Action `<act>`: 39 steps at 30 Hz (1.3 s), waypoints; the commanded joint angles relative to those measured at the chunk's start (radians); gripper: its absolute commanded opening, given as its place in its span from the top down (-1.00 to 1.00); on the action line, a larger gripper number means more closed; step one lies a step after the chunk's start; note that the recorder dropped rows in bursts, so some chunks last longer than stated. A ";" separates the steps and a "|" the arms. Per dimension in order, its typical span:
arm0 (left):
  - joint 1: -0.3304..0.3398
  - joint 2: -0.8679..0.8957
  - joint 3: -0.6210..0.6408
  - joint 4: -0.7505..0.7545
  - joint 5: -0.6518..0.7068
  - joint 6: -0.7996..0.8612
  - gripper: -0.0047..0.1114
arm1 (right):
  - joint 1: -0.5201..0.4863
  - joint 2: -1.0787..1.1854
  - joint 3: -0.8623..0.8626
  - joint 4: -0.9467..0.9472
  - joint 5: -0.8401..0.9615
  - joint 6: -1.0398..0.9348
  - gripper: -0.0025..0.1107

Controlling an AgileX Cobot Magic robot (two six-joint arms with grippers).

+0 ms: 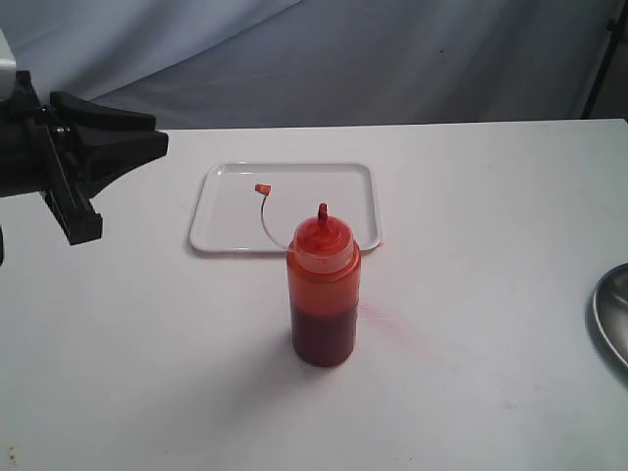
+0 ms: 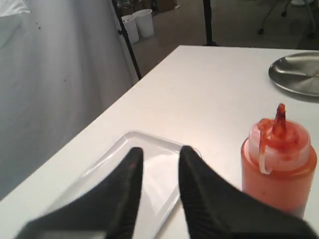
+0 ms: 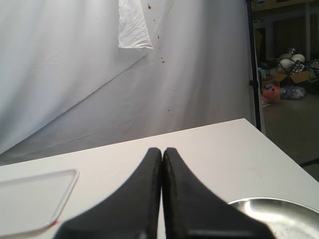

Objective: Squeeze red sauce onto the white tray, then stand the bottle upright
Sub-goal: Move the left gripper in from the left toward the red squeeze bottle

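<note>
The bottle point(image 1: 322, 294) stands upright on the table, just in front of the white tray point(image 1: 226, 211). Dark red sauce point(image 1: 321, 339) fills its lower part, and its nozzle is smeared red. Its small tethered cap point(image 1: 262, 188) hangs over the tray. The tray looks plain white, with no red blobs that I can make out. My left gripper point(image 1: 160, 134) hovers open at the far left, apart from both. In the left wrist view that gripper point(image 2: 160, 149) is empty, with the tray point(image 2: 124, 137) beyond it and the bottle point(image 2: 279, 164) beside it. My right gripper point(image 3: 162, 149) is shut and empty.
A grey round metal dish point(image 1: 613, 314) sits at the table's right edge, also seen below the right gripper point(image 3: 279, 214). A faint pink smear point(image 1: 378, 319) marks the table right of the bottle. A grey cloth backdrop hangs behind the table.
</note>
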 commanded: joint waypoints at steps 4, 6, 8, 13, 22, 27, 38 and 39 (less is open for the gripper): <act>-0.003 0.108 -0.003 -0.049 0.016 -0.085 -0.70 | -0.006 -0.002 0.002 -0.006 0.002 -0.001 0.96; -0.003 0.135 -0.003 -0.077 0.016 -0.101 -0.82 | -0.006 -0.002 0.002 -0.006 0.002 -0.001 0.96; -0.003 0.157 -0.003 -0.105 0.011 -0.101 -0.88 | -0.006 -0.002 0.002 -0.006 0.002 -0.001 0.96; -0.003 0.162 -0.003 -0.116 0.001 -0.101 -0.88 | -0.006 -0.002 0.002 -0.006 0.002 -0.001 0.96; -0.003 0.162 -0.003 -0.116 -0.015 -0.101 -0.88 | -0.006 -0.002 0.002 -0.004 0.002 -0.001 0.96; -0.003 0.162 -0.003 -0.087 -0.010 -0.101 -0.88 | -0.006 -0.002 0.002 -0.004 0.002 -0.001 0.96; -0.003 0.162 -0.003 0.073 -0.070 -0.107 -0.88 | -0.006 -0.002 0.002 -0.004 0.002 -0.001 0.96; -0.003 0.162 -0.003 0.073 -0.095 -0.107 -0.88 | -0.006 -0.002 0.002 -0.004 0.000 -0.001 0.96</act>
